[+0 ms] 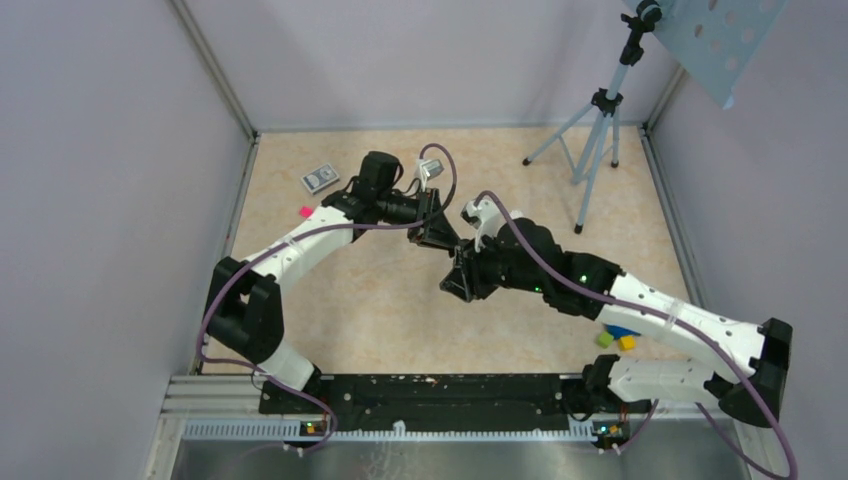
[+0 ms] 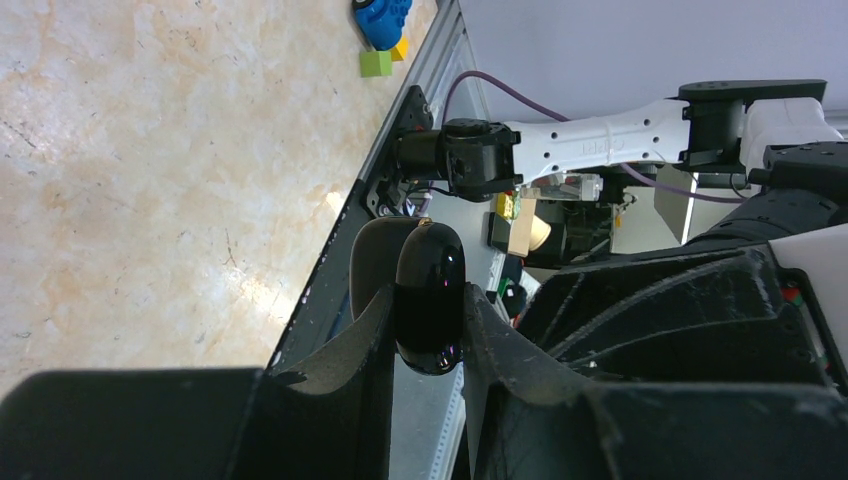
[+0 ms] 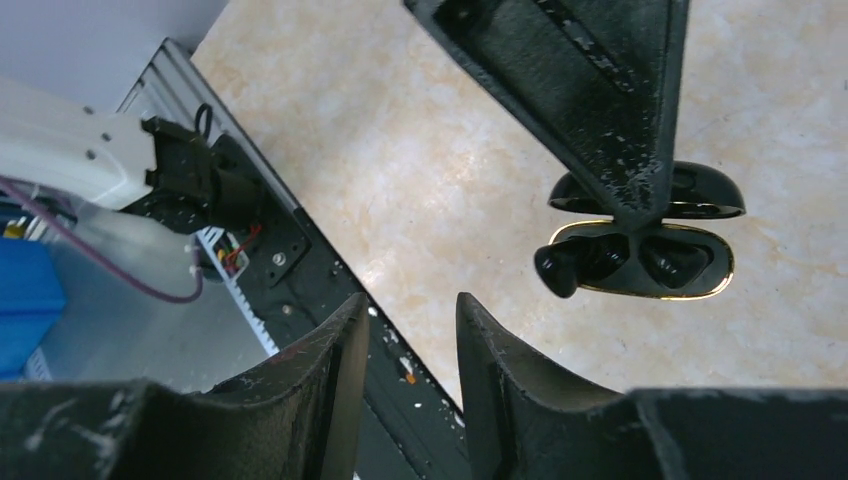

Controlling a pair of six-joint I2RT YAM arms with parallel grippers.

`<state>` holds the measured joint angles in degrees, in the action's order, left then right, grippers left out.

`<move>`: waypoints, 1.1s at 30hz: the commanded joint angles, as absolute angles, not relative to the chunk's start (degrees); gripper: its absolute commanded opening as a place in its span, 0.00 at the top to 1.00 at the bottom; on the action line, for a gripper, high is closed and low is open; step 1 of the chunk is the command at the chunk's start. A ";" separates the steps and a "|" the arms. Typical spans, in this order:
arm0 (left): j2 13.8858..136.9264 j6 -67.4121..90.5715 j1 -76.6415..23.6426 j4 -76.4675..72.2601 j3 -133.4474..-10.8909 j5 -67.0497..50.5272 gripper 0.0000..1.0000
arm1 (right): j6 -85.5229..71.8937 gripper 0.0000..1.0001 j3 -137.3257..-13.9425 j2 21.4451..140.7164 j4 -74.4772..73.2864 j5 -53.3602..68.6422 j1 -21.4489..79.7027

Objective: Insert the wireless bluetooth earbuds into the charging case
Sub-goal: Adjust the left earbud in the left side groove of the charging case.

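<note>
My left gripper (image 1: 437,232) is shut on the glossy black charging case (image 2: 430,300) and holds it above the table. In the right wrist view the case (image 3: 640,262) hangs open under a left finger (image 3: 590,100), with its lid (image 3: 700,195) folded back and a gold rim round the base. Two dark glossy earbuds lie in it: one (image 3: 675,258) sits in its well, the other (image 3: 558,268) pokes out over the left end. No white earbuds show. My right gripper (image 3: 410,310) is open and empty, close beside the case; it also shows in the top view (image 1: 462,275).
A small grey box (image 1: 320,179) and a pink piece (image 1: 306,211) lie at the back left. A tripod (image 1: 590,140) stands at the back right. Blue, green and yellow blocks (image 1: 620,338) lie by the right arm. A black rail (image 1: 430,395) runs along the near edge.
</note>
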<state>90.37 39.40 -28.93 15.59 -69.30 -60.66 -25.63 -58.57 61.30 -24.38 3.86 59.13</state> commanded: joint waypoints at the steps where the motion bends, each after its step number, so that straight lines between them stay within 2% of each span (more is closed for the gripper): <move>1: 87.85 39.56 -28.69 13.36 -69.30 -61.96 1.00 | -27.69 0.63 -62.09 63.54 -23.90 -2.60 59.25; 10: 87.73 39.41 -28.70 13.37 -69.14 -62.08 1.00 | -28.16 0.63 -62.23 62.51 -25.26 -6.14 57.68; 33: 87.60 40.15 -28.66 12.16 -68.46 -62.05 1.00 | -29.72 0.60 -60.58 57.30 -26.19 -5.81 54.26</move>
